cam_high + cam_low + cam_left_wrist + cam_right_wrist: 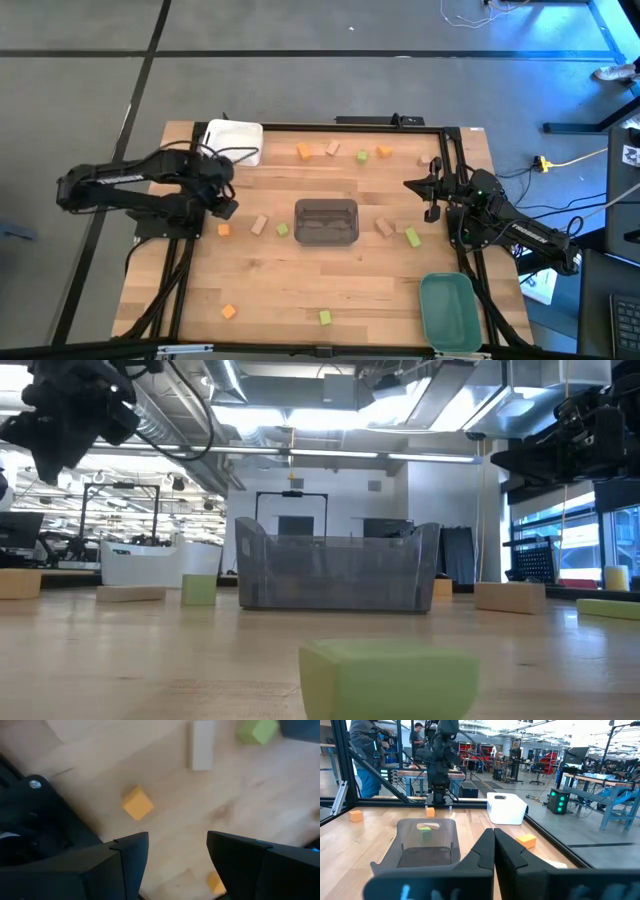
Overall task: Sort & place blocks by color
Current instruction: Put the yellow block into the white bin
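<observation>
Small orange, yellow-green and tan blocks lie scattered flat on the wooden table. My left gripper [226,207] [177,845] is open and hangs above the table's left part. Just beyond its fingers lies an orange cube [137,803] [224,229], with a tan bar [201,745] [259,224] and a green cube [257,731] [283,229] farther toward the middle. My right gripper [432,197] [494,842] is shut and empty, raised over the table's right part and pointing toward the grey tray [326,222]. In the low view both grippers show high above the tabletop.
A white tray [232,140] sits at the far left corner, and a teal tray [448,310] at the near right corner. Blocks lie along the far edge [333,148], right of the grey tray [413,237] and near the near edge [325,317] [390,675]. People stand beyond the table.
</observation>
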Robot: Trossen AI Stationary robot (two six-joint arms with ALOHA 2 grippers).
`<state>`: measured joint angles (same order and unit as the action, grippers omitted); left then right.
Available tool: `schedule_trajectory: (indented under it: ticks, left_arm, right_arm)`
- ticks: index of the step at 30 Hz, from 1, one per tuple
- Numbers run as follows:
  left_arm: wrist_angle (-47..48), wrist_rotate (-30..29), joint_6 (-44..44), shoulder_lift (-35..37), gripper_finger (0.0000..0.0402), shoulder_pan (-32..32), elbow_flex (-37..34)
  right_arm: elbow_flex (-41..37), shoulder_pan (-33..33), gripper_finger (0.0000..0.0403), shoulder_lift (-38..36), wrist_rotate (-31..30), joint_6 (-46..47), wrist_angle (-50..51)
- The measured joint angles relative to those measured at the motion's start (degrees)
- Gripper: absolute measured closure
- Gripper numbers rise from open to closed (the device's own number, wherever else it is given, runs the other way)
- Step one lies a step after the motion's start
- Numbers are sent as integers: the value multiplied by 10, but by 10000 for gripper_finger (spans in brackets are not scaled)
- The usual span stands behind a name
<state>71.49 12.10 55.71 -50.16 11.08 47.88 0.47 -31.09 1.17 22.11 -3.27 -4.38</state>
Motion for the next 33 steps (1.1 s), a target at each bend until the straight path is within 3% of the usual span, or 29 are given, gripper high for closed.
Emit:
schedule_trajectory:
  ticks: [3,7,13,17,22,33]
  left_arm:
    - [0,-43,33,-25,207,-35,0]
    - [-6,-77,-8,-67,207,-80,0]
    - [-10,-83,-18,-138,207,-135,0]
    - [-24,-79,26,-193,207,-151,0]
    - [-62,-75,-48,-256,207,-170,0]
    - [-53,-63,-169,-371,207,-173,0]
  right_arm:
    - [0,0,402,0,0,0,0]
    - [0,0,402,0,0,0,0]
    - [0,0,402,0,0,0,0]
    - [0,0,402,0,0,0,0]
    - [0,0,402,0,0,0,0]
    - [0,0,402,0,0,0,0]
